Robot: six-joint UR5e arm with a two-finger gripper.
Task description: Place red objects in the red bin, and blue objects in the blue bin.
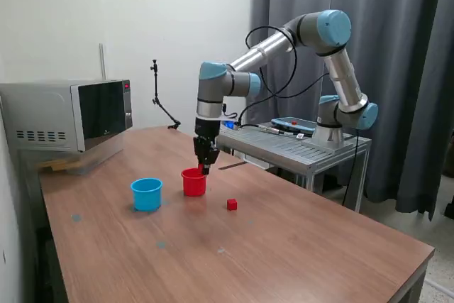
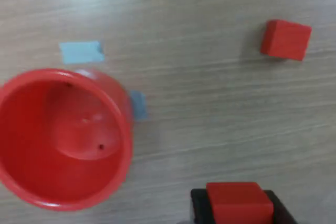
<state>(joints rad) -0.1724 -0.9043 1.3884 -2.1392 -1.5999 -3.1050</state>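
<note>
A UR5e arm hangs its gripper (image 1: 206,163) just over the rim of the red cup (image 1: 193,182) on a wooden worktop (image 1: 298,246), the black fingers (image 2: 198,208) closed narrow on a red cube (image 2: 239,201) that fills the gap between them in the wrist view. The red cup stands upright near the middle of the worktop; seen from the wrist, its inside (image 2: 68,129) holds no cube, and the gripped cube sits off to one side of the rim, not over the opening. A second red cube (image 1: 232,204) lies loose on the wood, near the red cup on the exterior view's right and apart from it; the wrist view shows it (image 2: 285,39) resting flat with bare wood all round. The light blue cup (image 1: 146,194) stands upright just beside the red cup on the exterior view's left, not touching it; from this angle its contents cannot be seen. Two small patches of pale blue tape (image 2: 81,52) are stuck to the wood by the red cup's base. A microwave (image 1: 67,115) sits at the worktop's far corner on the exterior view's left, and the arm's base is mounted on a metal stand (image 1: 298,148) behind the worktop.
</note>
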